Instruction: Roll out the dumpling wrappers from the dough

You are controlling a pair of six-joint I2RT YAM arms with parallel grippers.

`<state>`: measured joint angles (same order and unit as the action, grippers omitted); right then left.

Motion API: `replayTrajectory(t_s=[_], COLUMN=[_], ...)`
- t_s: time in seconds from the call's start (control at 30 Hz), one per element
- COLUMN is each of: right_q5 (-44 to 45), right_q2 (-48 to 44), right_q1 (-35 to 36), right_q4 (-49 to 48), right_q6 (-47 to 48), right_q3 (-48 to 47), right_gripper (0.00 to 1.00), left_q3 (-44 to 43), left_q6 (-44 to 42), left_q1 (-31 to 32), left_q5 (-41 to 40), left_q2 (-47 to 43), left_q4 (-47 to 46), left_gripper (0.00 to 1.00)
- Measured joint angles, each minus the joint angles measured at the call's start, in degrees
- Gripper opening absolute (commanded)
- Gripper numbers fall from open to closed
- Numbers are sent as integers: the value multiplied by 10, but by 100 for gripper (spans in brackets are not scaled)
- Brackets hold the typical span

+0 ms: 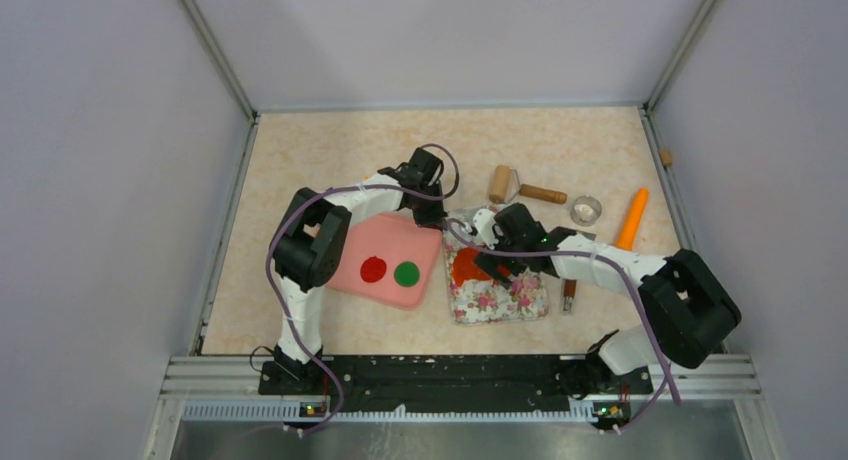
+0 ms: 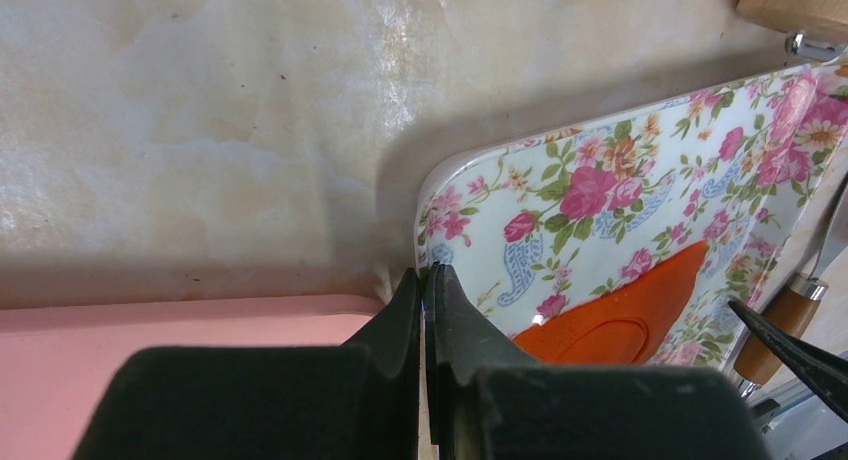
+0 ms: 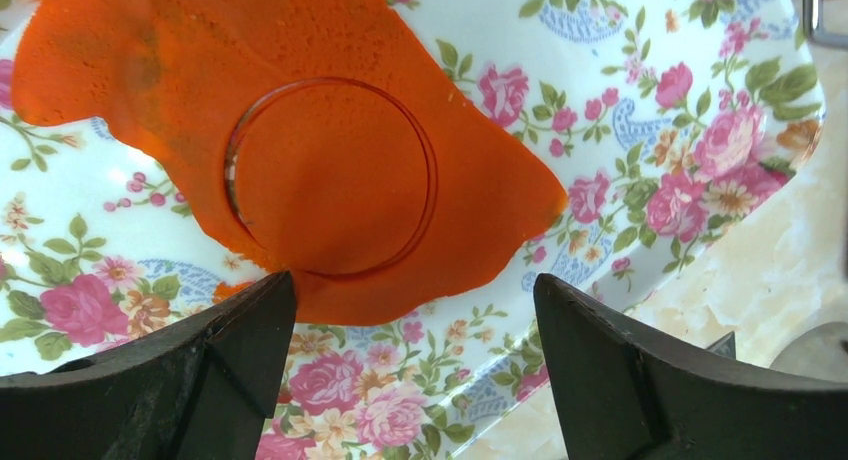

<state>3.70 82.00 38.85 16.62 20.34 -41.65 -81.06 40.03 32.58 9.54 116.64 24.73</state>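
one circle-scored dough sheet (image 3: 330, 180) under the wide-apart right hand (image 3: 412, 290) (left hand (image 2: 428, 280) tight together)

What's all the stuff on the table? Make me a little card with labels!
dough: orange-red sheet lying flat on the flowery board
mark in dough: round outline pressed in, not lifted out
finished wrappers: red disc and green disc, side by side on the pink board
left gripper: shut, by the flowery board's corner
right gripper: open, over the dough
other things behind: rolling pin, metal ring, orange stick
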Motion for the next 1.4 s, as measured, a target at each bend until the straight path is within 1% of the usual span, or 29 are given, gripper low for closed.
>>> replayTrajectory(t_s=[0.2,0.37,0.47,0.63,0.8,1.03,1.17,1.33,1.4], right_q5=[-41,-103,-121,-107,-90,-62,-28,-12,0], right_q2=[-16,-70,-77,-63,-24,-1,13,17,17], right_q1=[-30,-33,-33,-30,-26,5,8,8,8], right_q4=[57,89,92,88,77,54,45,18,7], right_q6=[-15,-62,-90,-106,-119,-126,-127,-128,-123], right_q3=[-21,-39,-44,-35,-33,-26,-14,-11,-10], right_gripper=[89,89,92,96,97,98,95,82,79], left_q3=[0,0,0,0,0,0,0,-1,-2], left_q6=[0,0,0,0,0,1,1,1,1], left_q1=[0,0,-1,-2,-2,-3,-4,-9,-11], left_q5=[5,9,11,15,18,21,26,38,44], left_q2=[1,1,2,2,3,3,4,6,8], left_q4=[-1,-2,-2,-3,-3,-3,-4,-5,-4], left_gripper=[0,0,0,0,0,0,0,0,0])
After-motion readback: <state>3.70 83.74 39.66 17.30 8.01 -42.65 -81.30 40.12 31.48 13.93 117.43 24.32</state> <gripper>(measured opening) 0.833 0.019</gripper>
